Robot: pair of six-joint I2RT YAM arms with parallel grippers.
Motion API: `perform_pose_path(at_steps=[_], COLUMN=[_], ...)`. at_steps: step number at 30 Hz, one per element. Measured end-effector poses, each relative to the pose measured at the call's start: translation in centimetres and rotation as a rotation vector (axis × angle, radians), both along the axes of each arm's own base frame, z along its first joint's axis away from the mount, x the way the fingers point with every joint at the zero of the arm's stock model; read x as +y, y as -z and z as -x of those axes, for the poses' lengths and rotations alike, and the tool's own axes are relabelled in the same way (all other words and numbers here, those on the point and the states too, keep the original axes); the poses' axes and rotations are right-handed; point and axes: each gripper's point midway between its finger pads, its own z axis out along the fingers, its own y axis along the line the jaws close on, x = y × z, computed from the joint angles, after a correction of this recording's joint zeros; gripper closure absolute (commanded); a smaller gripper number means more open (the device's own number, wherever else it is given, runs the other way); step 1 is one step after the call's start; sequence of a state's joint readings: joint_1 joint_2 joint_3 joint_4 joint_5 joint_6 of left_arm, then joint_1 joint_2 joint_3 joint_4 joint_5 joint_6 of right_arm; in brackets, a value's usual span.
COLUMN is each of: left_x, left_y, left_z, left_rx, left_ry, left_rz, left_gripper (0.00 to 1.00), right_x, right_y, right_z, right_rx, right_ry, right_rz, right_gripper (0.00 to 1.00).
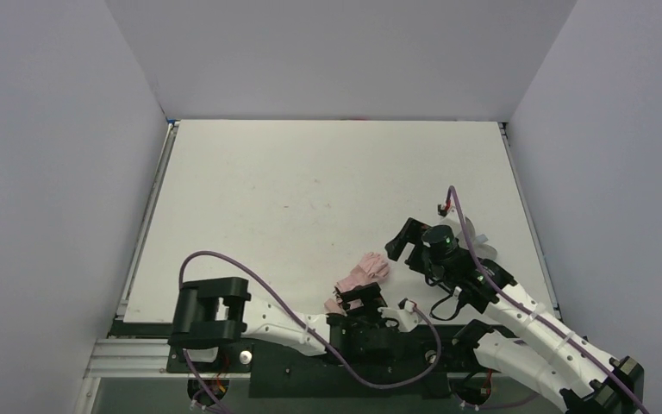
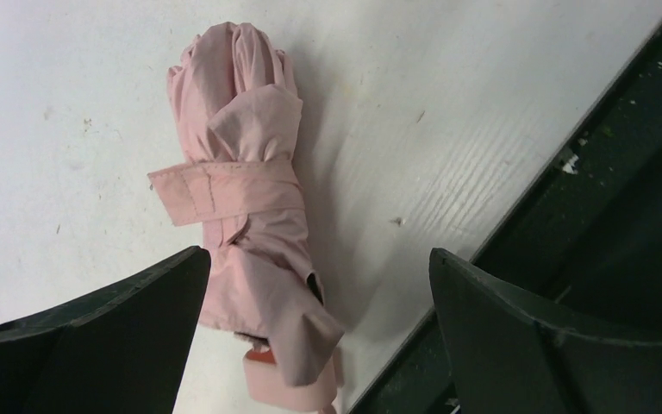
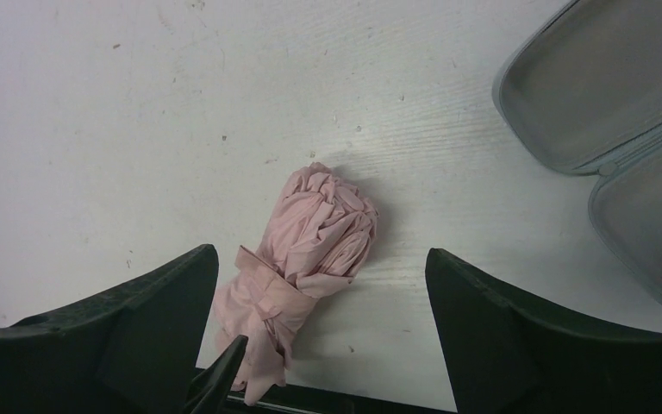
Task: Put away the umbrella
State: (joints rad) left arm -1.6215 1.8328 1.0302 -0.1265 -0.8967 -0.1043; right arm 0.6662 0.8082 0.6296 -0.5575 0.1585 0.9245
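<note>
The umbrella (image 1: 364, 272) is folded, its pale pink canopy wrapped by a strap, and it lies on the white table close to the near edge. In the left wrist view the umbrella (image 2: 237, 190) points away from the camera, its pink handle (image 2: 289, 384) nearest. My left gripper (image 2: 316, 259) stands open just above the handle end, holding nothing. My right gripper (image 3: 319, 254) is also open, hovering over the umbrella (image 3: 315, 237) from the other side, its fingers apart from the fabric. From above, the left gripper (image 1: 360, 297) and right gripper (image 1: 401, 248) flank the umbrella.
A light blue case (image 3: 608, 112) lies open on the table to the right of the umbrella; from above, the case (image 1: 480, 237) is mostly hidden by the right arm. The table's dark front rail (image 2: 603, 198) runs right beside the handle. White walls enclose three sides.
</note>
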Motion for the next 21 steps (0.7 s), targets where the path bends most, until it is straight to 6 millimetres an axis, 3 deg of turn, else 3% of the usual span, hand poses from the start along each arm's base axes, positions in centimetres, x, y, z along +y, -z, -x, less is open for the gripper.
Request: perform_pose_path(at_steps=[5, 10, 15, 21], left_x=[1.2, 3.1, 6.5, 12.2], left_y=[-2.4, -5.6, -9.3, -12.9], left_z=[1.0, 1.4, -0.8, -3.9], left_rx=[0.087, 0.167, 0.242, 0.276], left_ry=[0.039, 0.032, -0.072, -0.237], left_rz=[0.074, 0.191, 0.381, 0.583], left_gripper=[0.03, 0.03, 0.03, 0.03], right_x=[-0.1, 0.2, 1.0, 2.4], right_y=[-0.7, 0.9, 3.3, 5.2], right_z=[0.1, 0.7, 1.4, 1.9], right_rx=[-0.009, 0.046, 0.122, 0.182], right_ry=[0.037, 0.053, 0.062, 0.074], right_rz=[-0.05, -0.08, -0.123, -0.187], right_gripper=[0.13, 0.13, 0.13, 0.13])
